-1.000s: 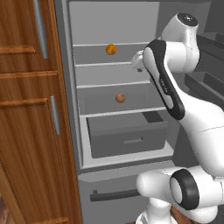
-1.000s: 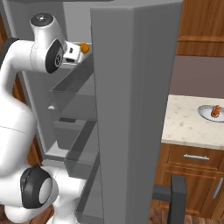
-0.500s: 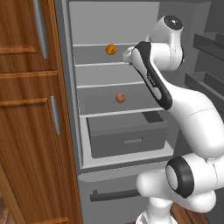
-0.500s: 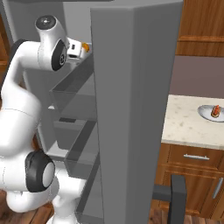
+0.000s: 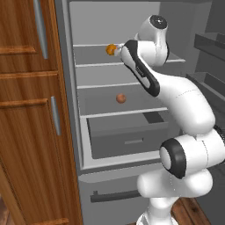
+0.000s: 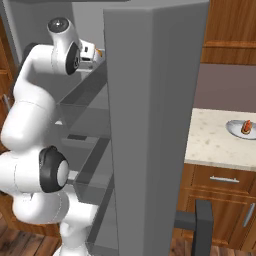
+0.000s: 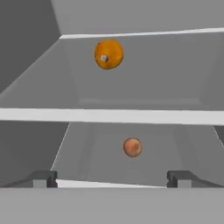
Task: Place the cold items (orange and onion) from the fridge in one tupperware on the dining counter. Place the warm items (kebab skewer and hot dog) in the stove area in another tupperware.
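The orange (image 5: pixel 110 49) lies on the fridge's upper shelf and appears high in the hand view (image 7: pixel 108 54). One shelf lower, the small reddish-brown onion (image 5: pixel 121 98) rests near the middle, below the white shelf edge in the hand view (image 7: pixel 132 147). My gripper (image 7: pixel 111 179) is open, its two dark fingertips (image 7: pixel 43 178) spread wide with nothing between them. It points into the fridge at the orange's height, a short way in front of it. From the right base view the hand (image 6: pixel 90 52) sits just left of the door edge, beside the orange (image 6: pixel 100 51).
The open fridge door (image 6: pixel 150 125) stands close on the arm's right. A drawer (image 5: pixel 127 138) sits under the onion's shelf. Wooden cabinets (image 5: pixel 30 110) flank the fridge on the left. A stone counter (image 6: pixel 215 145) carries a grey plate (image 6: pixel 235 129) with a small reddish item.
The arm has swung up and leftward into the fridge, bringing the hand close to the orange on the upper shelf. The jaws stay open; orange and onion have not moved.
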